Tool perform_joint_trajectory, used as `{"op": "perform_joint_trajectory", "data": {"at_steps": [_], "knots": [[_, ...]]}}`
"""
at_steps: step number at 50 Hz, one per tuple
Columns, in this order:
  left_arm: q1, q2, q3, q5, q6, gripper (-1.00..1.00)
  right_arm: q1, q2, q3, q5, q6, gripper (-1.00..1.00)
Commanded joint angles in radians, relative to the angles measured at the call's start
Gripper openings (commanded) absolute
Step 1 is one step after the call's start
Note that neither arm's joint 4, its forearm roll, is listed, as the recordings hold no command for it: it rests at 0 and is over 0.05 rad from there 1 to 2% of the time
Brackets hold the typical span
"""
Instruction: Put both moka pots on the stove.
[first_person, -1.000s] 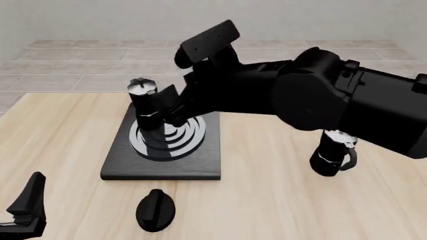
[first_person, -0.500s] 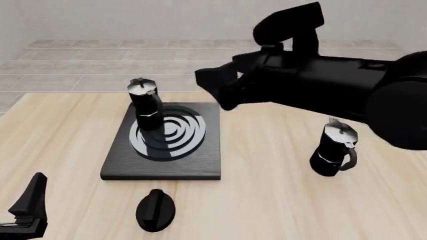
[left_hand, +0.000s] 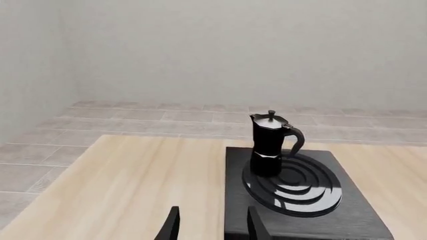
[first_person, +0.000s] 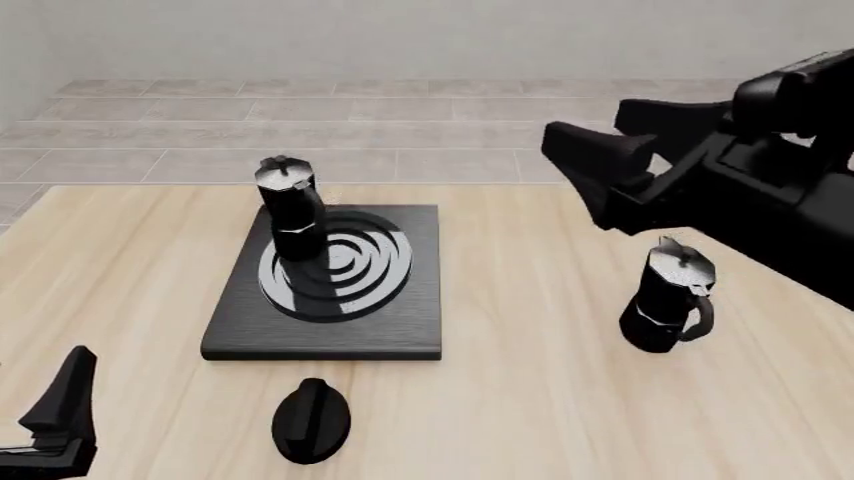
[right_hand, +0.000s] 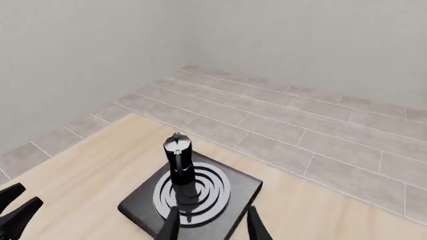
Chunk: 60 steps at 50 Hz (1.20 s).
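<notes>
My right gripper (first_person: 601, 175) hangs in the air above the surface (first_person: 534, 380), its fingers (first_person: 587, 150) spread apart with nothing between them, pointing leftward toward the stove (first_person: 330, 285) from up high and well clear of it. In my right wrist view the two fingertips (right_hand: 172, 225) frame the near edge of the stove (right_hand: 193, 197) far below. My left gripper (first_person: 54, 420) sits low at the near left corner of the surface; its fingers (left_hand: 172, 227) are parted too and hold nothing, with bare wood and the stove's edge showing between them in the left wrist view. Out from there, one moka pot (first_person: 291, 208) stands upright on the stove, on the left part of the ring burner (first_person: 340, 265), toward the far side of the slab; the left wrist view shows its handle turned to the side and its base resting on the outer rings (left_hand: 270, 145). The other moka pot (first_person: 667, 298) stands upright on the bare surface well to the right of the stove, under my right arm (first_person: 774, 210) but not touching it, its handle facing right and toward me. A black oval knob (first_person: 311, 420) lies on the surface just in front of the stove's near edge, apart from it. Beyond the surface's far edge is a grey tiled floor (first_person: 400, 120) and a pale wall.
</notes>
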Motion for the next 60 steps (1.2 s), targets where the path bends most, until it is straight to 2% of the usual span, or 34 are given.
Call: {"op": "perform_joint_trajectory", "data": {"at_steps": [1, 9, 10, 12, 14, 15, 17, 24, 26, 38, 51, 60], "knots": [[-0.005, 0.001, -0.005, 0.005, 0.007, 1.00, -0.108, -0.158, 0.170, -0.092, 0.016, 1.00], [-0.005, 0.000, -0.005, 0.004, 0.008, 1.00, -0.165, -0.240, 0.251, -0.121, 0.019, 1.00], [-0.005, -0.001, -0.005, 0.004, 0.008, 1.00, -0.180, -0.262, 0.270, -0.131, -0.005, 1.00], [-0.006, 0.000, -0.006, 0.004, 0.009, 1.00, -0.194, -0.280, 0.296, -0.143, -0.007, 1.00], [-0.006, -0.001, -0.003, 0.002, 0.011, 1.00, -0.215, -0.339, 0.325, -0.156, 0.018, 1.00], [-0.006, -0.001, -0.003, 0.001, 0.011, 1.00, -0.219, -0.340, 0.332, -0.157, 0.000, 1.00], [-0.005, 0.000, -0.008, 0.007, 0.011, 1.00, -0.235, -0.349, 0.350, -0.159, 0.027, 1.00], [-0.007, 0.000, -0.005, 0.003, 0.015, 1.00, -0.279, -0.398, 0.406, -0.171, 0.015, 1.00], [-0.009, 0.000, -0.004, 0.003, 0.019, 1.00, -0.293, -0.414, 0.419, -0.166, 0.047, 1.00], [-0.015, -0.001, -0.007, 0.003, 0.025, 1.00, -0.363, -0.469, 0.501, -0.163, 0.042, 1.00], [-0.023, -0.002, -0.006, -0.005, 0.032, 1.00, -0.426, -0.505, 0.560, -0.143, 0.074, 1.00], [-0.027, -0.002, -0.007, -0.004, 0.036, 1.00, -0.463, -0.516, 0.596, -0.128, 0.070, 1.00]]}}
